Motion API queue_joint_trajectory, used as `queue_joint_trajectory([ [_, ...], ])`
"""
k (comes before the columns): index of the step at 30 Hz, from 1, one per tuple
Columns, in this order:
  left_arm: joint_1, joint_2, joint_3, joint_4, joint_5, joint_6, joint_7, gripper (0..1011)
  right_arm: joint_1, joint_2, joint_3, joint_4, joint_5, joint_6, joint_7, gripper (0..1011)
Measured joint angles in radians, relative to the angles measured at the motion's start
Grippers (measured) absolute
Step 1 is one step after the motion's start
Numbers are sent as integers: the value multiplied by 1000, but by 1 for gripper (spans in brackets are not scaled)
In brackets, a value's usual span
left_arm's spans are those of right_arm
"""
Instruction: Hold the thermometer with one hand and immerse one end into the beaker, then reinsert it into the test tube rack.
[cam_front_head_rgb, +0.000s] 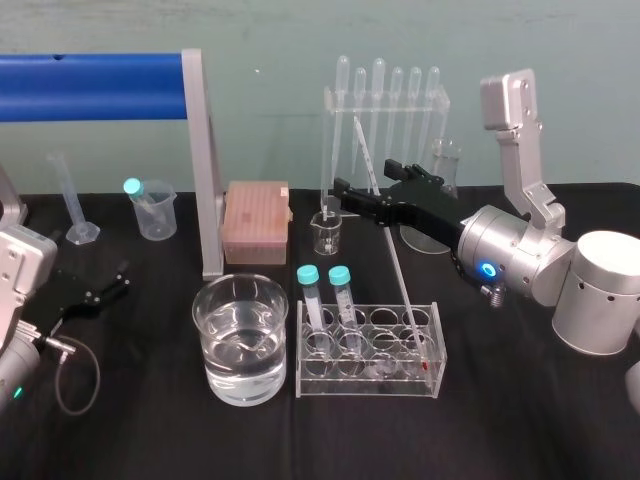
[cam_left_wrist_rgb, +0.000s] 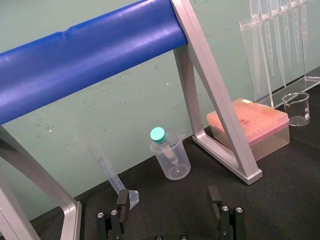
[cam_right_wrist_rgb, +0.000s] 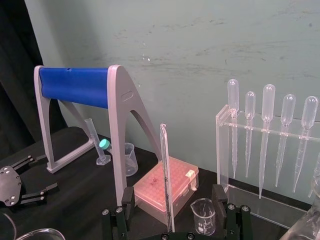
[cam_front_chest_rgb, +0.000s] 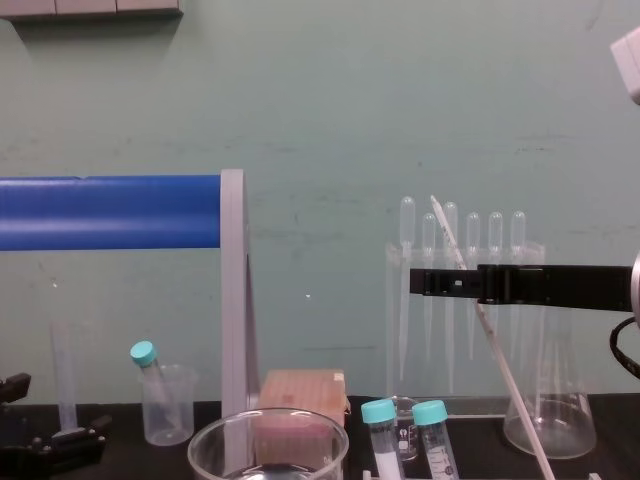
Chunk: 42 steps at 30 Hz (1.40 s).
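- Right gripper (cam_right_wrist_rgb: 172, 192): fingers spread, the tilted thermometer (cam_front_head_rgb: 401, 285) between them, touching neither.
- Below it: test tube rack (cam_front_head_rgb: 368, 388) holding the thermometer's tip.
- Past its fingertips: small glass beaker (cam_front_head_rgb: 327, 232), pipette stand (cam_front_head_rgb: 385, 100).
- Below-left: water-filled beaker (cam_front_head_rgb: 205, 330).
- Left gripper (cam_left_wrist_rgb: 168, 200): parked, fingers apart.

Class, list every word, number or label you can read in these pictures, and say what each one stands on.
No text can be read.
thermometer: dark scale marks, too fine to read.
measuring cylinder: faint graduations, too blurred to read.
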<state>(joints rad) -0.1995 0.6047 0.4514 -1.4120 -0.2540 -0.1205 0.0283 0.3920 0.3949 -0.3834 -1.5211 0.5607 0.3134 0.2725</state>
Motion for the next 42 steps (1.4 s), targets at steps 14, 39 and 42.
queue_joint_trajectory([
  [14,0,0,0,0,0,0,0,1008,-1,1,0,0,1,-1,0,787],
  [39,0,0,0,0,0,0,0,1008,-1,1,0,0,1,-1,0,56],
  [42,0,0,0,0,0,0,0,1008,-1,1,0,0,1,-1,0,57],
])
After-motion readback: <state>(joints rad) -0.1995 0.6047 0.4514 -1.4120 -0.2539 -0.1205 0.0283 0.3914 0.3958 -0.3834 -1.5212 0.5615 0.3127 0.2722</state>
